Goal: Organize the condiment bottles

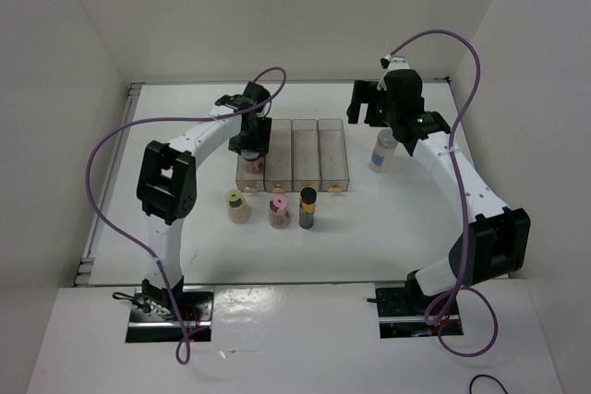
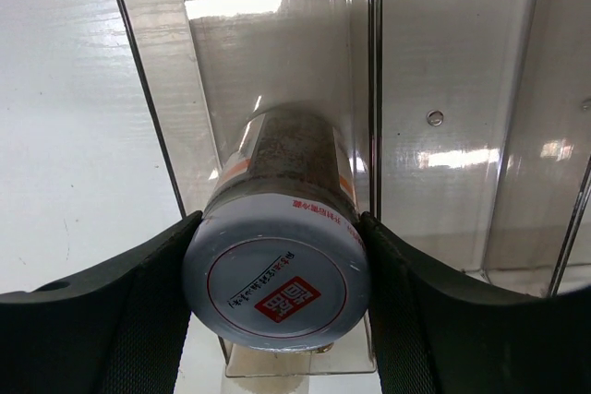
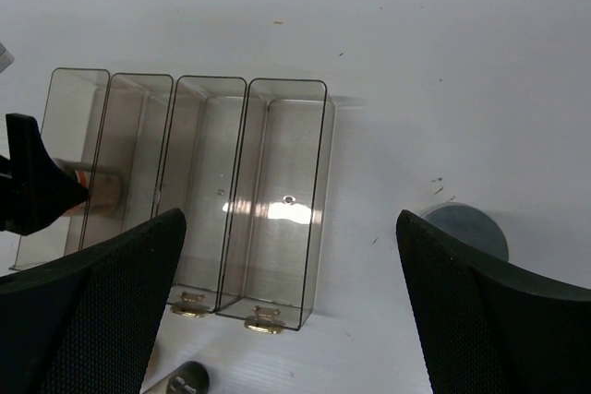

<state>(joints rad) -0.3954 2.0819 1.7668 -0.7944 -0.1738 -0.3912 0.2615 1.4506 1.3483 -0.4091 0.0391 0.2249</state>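
My left gripper (image 1: pixel 249 140) is shut on the grey-lidded pinkish jar (image 2: pixel 277 274), holding it inside the leftmost compartment of the clear rack (image 1: pixel 319 122). Its fingers (image 2: pixel 152 316) press both sides of the lid. My right gripper (image 1: pixel 374 113) is open and empty, high above the table right of the rack. The grey-capped clear bottle with a blue label (image 1: pixel 381 151) stands below it, and its cap (image 3: pixel 466 231) shows beside the right finger. The yellow-green-lidded cream jar (image 1: pixel 238 206), the pink-lidded reddish jar (image 1: pixel 279 212) and the slim dark gold-banded jar (image 1: pixel 307 207) stand in a row in front of the rack.
The rack's other three compartments (image 3: pixel 277 89) hold nothing. White walls enclose the table at the left, back and right. The dark jar's lid (image 3: pixel 185 380) shows at the bottom of the right wrist view.
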